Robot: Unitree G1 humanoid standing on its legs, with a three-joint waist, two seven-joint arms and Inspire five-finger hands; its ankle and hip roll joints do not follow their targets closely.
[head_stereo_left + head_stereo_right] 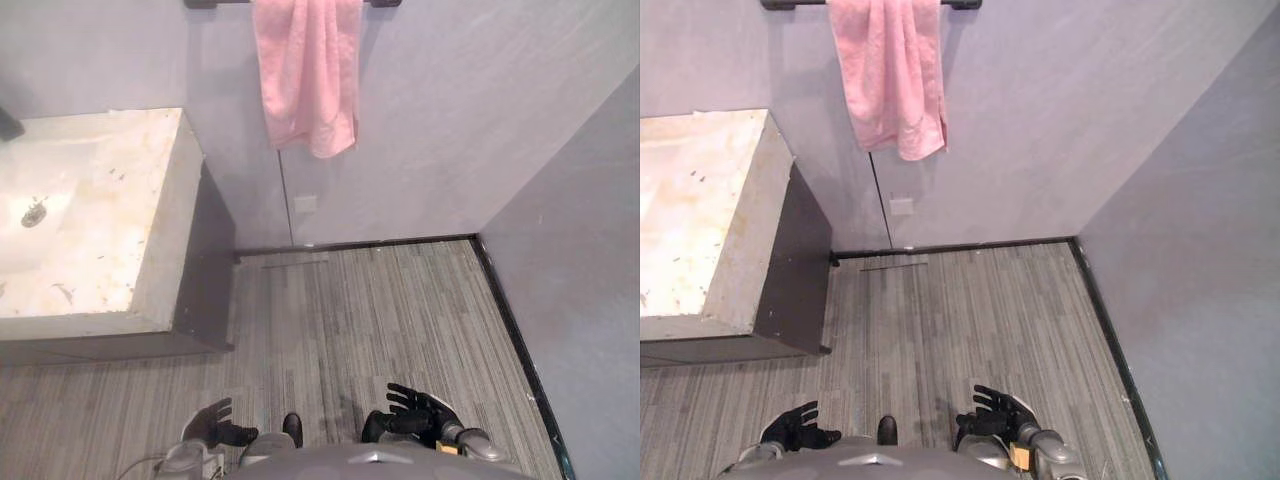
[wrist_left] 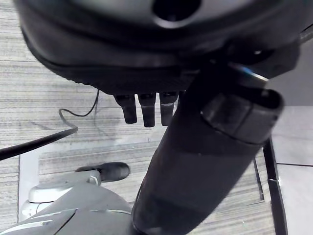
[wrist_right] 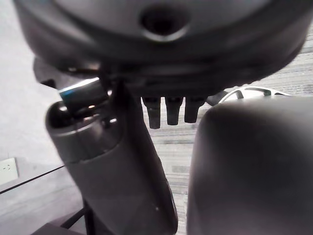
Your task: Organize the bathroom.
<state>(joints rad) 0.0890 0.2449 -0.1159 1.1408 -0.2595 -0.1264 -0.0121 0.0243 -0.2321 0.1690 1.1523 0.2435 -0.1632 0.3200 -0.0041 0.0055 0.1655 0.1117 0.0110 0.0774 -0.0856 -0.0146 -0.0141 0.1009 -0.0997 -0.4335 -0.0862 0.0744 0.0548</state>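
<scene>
A pink towel (image 1: 308,72) hangs folded over a dark rail (image 1: 385,3) high on the grey wall. Left of it stands a pale stone washbasin (image 1: 150,250) with a drain (image 1: 34,212), on a dark cabinet (image 1: 205,270). My left hand (image 1: 213,425) hangs low near the floor at the lower left, fingers relaxed and holding nothing. My right hand (image 1: 418,411) hangs low at the lower right, fingers spread and holding nothing. Both hands are far below the towel and apart from the basin.
Grey striped plank floor (image 1: 370,310) runs between the cabinet and the right wall (image 1: 580,300). A dark skirting strip (image 1: 505,310) lines the wall's foot. A small white socket plate (image 1: 305,204) sits low on the back wall.
</scene>
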